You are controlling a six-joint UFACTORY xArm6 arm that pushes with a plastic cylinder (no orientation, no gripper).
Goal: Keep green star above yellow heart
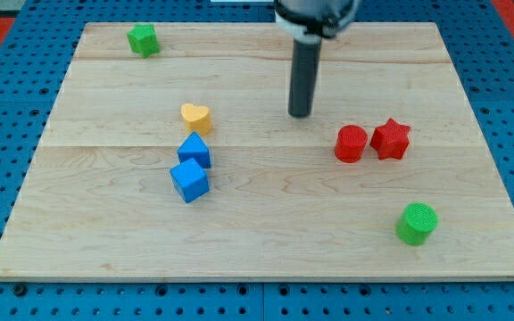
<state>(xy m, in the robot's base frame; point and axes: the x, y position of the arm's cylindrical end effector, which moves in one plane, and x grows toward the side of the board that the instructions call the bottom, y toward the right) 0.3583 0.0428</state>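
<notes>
1. Camera view, layout: a pale wooden surface lies on a blue pegboard. The small green star-shaped block sits near the view's top-left corner. The yellow heart-shaped block lies well below it and slightly to the right, just above a blue triangle block and a blue cube block.
2. Camera view, the arm: it carries no hand, so there is nothing spread or pinching; it ends in a straight dark rod whose tip rests on bare wood, to the right of the yellow heart and up-left of the red cylinder block and red star block. It touches no block.
3. Judgement of the step: the green star already stands above the yellow heart, so the arrangement seems satisfied.
4. Doing it well: any motion should probably stay clear of the heart; a push from the right could slide it upward or sideways. If alignment is wanted, nudging the star gently rightward along the top edge looks safest.
5. The green cylinder block at lower right seems irrelevant.
</notes>
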